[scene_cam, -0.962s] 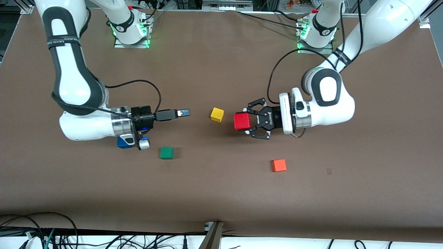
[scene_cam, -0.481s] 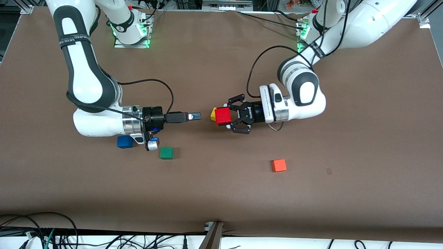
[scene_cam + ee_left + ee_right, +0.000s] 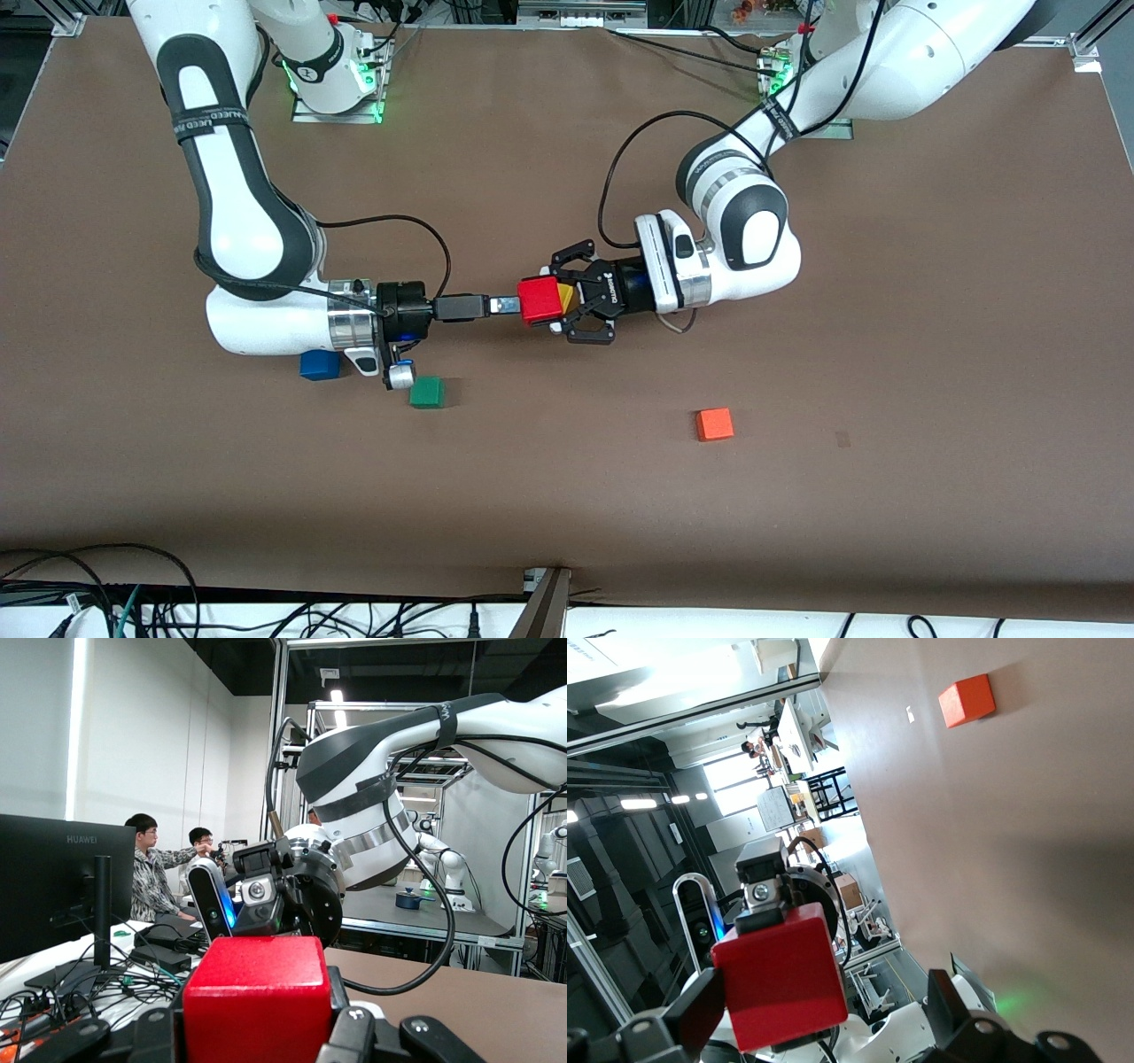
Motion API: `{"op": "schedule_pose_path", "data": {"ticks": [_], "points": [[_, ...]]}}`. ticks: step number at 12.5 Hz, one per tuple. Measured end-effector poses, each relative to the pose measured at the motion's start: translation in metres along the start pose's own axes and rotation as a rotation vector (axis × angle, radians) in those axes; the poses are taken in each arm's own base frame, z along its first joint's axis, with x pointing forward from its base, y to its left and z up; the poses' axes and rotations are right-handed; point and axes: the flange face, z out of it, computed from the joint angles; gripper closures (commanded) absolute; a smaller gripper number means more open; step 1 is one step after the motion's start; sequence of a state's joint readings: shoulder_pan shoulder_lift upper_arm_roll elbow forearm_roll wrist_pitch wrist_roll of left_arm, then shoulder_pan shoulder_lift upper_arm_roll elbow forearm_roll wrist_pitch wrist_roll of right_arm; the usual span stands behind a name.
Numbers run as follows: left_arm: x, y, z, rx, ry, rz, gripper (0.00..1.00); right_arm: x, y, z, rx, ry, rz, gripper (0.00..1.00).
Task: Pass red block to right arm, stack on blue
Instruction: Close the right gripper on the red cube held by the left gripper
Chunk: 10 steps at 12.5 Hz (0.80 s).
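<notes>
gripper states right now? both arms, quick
Left gripper: shut on the red block, held above the table at mid-table.
Right gripper: open, fingers either side of the red block, not yet clamped.

- The whole counter (image 3: 567,496) is seen from a high front camera facing both arm bases, which stand along the top edge.
- From the left wrist camera, a level, very close look is given over the red block (image 3: 257,1001) toward the right arm's wrist.
- From the right wrist camera, the red block (image 3: 780,979) is seen close up, with the counter (image 3: 992,859) tilted.
- The red block (image 3: 540,301) is shared by all three views.
</notes>
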State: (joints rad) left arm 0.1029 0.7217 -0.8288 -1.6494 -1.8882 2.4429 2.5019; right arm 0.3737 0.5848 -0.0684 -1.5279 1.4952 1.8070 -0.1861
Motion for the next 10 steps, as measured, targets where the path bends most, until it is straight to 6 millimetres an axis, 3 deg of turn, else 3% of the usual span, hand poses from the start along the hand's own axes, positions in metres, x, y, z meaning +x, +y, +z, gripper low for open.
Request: {"op": "schedule_pose_path", "data": {"ticks": [10], "points": [[0.0003,0.0002,0.0059,-0.003,0.006,0.002,1.00,-0.0032,-0.0074,0.0053,0.006,-0.008,-0.029,0.00]]}}
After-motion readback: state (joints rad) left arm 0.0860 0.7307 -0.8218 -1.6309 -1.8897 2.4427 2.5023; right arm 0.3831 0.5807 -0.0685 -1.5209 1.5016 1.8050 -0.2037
